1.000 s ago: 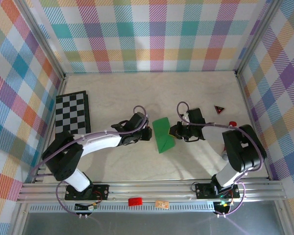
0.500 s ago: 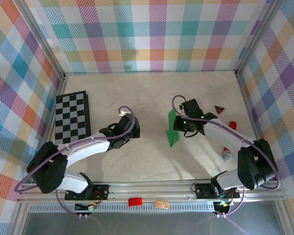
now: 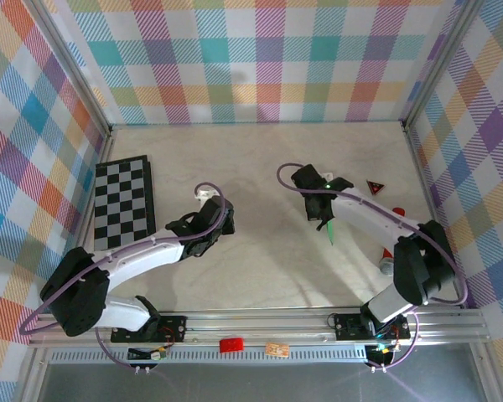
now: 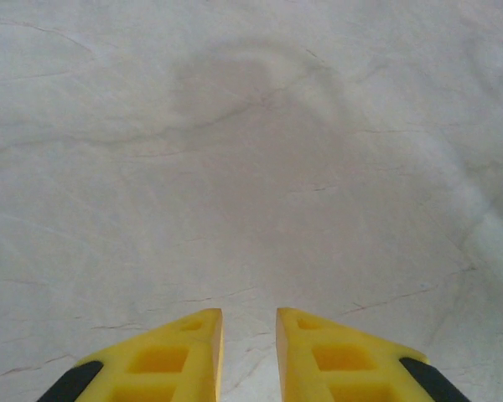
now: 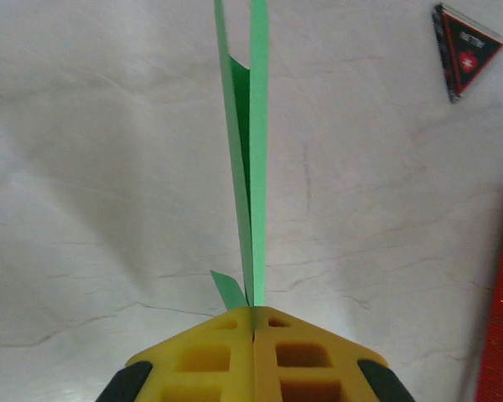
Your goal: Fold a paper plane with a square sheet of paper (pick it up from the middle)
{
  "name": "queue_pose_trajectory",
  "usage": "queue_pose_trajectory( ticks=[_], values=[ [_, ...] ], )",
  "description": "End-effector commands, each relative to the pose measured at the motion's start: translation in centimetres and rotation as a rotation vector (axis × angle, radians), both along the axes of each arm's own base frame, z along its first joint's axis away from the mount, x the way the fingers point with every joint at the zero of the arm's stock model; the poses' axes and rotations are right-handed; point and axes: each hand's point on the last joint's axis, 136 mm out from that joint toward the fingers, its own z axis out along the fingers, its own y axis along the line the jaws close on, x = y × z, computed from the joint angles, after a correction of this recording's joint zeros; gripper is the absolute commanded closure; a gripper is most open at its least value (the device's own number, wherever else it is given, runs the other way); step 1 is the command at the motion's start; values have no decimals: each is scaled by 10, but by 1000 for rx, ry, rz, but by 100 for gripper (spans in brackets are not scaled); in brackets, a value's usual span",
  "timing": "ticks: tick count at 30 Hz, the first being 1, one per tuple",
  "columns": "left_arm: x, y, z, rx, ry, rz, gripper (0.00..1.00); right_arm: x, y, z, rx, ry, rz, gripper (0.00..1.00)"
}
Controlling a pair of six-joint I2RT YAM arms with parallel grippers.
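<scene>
The right jaws are clenching the folded paper (image 5: 259, 84) sticking straight ahead of them, while the left jaws are hovering slightly parted and empty over the tabletop (image 4: 251, 167).

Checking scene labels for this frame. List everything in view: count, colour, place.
bright green folded paper sheet: 1, green, pinched in the right gripper, right of table centre
black-and-white checkered board: 1, flat at the table's left edge
small red-and-black triangle: 1, on the table, far right
red cylinder: 1, red, right side, partly behind the right arm
small red block: 1, red, on the front rail
pale table: 1, off-white
plaid walls: 3, multicolour, left, back, right
left gripper: yellow fingers, slightly apart, empty, over bare table
right gripper: yellow fingers, shut on the paper
</scene>
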Motion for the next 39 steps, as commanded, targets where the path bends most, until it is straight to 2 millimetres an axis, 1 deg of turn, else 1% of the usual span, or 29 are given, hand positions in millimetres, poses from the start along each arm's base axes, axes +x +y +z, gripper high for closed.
queue_pose_trajectory(
  ticks=[1, 4, 9, 15, 16, 21, 26, 31, 37, 39],
  values=[
    [-2, 26, 0, 36, -12, 89, 73, 0, -10, 1, -157, 18, -4, 95],
    [-4, 36, 0, 28, -18, 123, 72, 0, -4, -9, -210, 59, 2, 95],
    [-8, 47, -6, 28, -11, 153, 70, -1, 19, -21, -231, 87, 44, 94],
    [-10, 49, -9, 19, -1, 162, 70, -5, 47, -32, -187, 107, 82, 91],
    [-9, 48, -10, 17, 0, 161, 70, -8, 53, -35, -154, 130, 89, 91],
    [-8, 47, -10, 12, 2, 162, 70, -12, 80, -42, -52, 167, 123, 89],
    [-9, 46, -9, 7, 6, 160, 70, -17, 111, -54, 104, 226, 171, 87],
    [-9, 46, -9, 3, 10, 161, 70, -21, 145, -55, 275, 260, 211, 87],
    [-10, 44, -11, -7, 23, 159, 70, -25, 175, -55, 428, 298, 251, 86],
    [-11, 45, -10, -7, 22, 162, 70, -30, 188, -55, 499, 321, 277, 83]
  ],
)
